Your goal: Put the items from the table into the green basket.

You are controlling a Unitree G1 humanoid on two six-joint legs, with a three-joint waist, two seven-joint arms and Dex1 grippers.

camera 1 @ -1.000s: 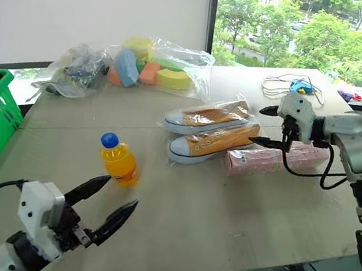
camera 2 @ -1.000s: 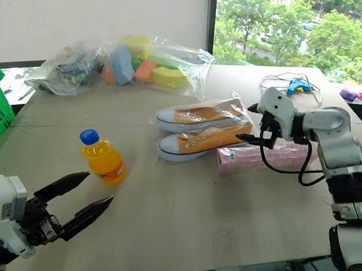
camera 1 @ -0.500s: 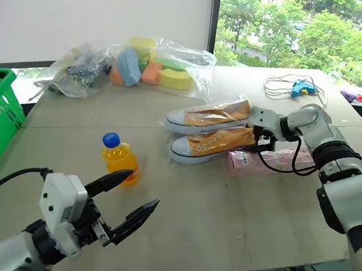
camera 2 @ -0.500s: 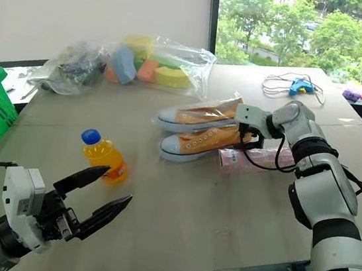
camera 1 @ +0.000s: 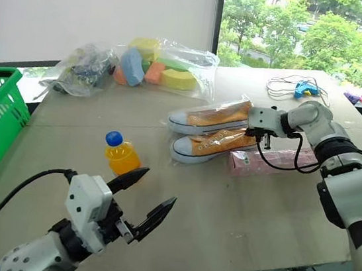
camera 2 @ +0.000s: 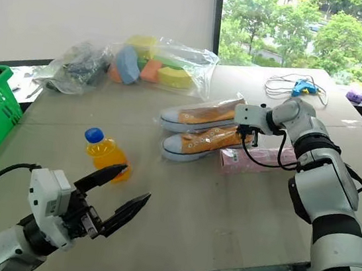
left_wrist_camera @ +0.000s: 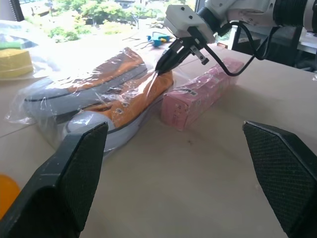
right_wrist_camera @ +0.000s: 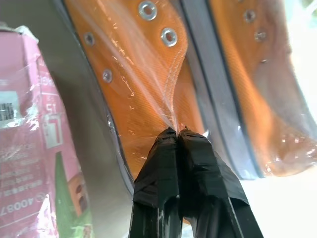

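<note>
Nearest, the left gripper hovered wide open and level, just short of the orange-drink bottle. Beyond the bottle, the wrapped sneakers lay on the table; the right gripper, angled down from an outstretched arm, had pinched shut on their clear wrap, beside the pink box.

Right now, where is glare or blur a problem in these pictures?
Left wrist view: the left gripper's fingers loom blurred; window light washes out the far table. Right wrist view: glare streaks the wrap on the sneakers. Eye views: sharp, window bright.
</note>
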